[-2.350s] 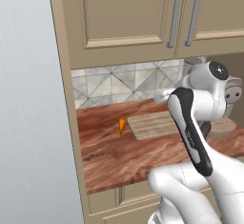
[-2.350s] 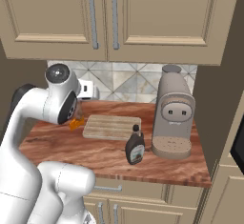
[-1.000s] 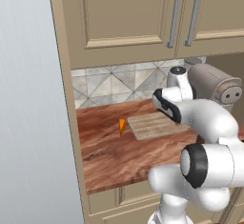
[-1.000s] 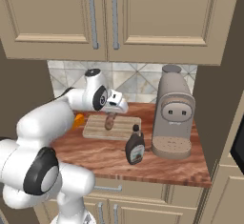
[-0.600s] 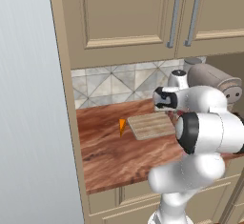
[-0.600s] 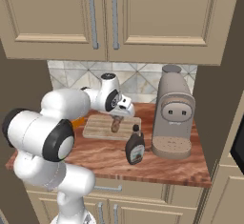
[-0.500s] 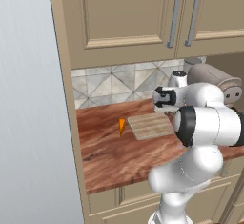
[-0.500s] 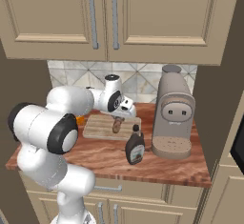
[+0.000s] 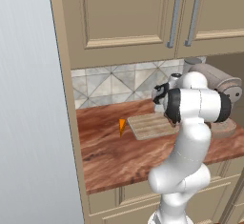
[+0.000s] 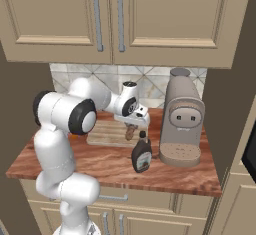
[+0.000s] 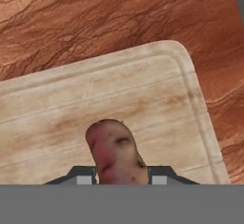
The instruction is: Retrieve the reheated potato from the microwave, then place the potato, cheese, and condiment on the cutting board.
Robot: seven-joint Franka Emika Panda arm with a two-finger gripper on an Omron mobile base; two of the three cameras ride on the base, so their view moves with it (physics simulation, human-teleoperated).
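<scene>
The gripper (image 11: 121, 180) (jaws clamped tight) holds the potato (image 11: 114, 151) above the cutting board (image 11: 143, 94).

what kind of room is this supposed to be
Most likely a home kitchen, and a rendered one. A reddish-brown countertop runs under beige wall cabinets with a tiled backsplash, and on it stand a coffee machine and a wooden cutting board.
</scene>
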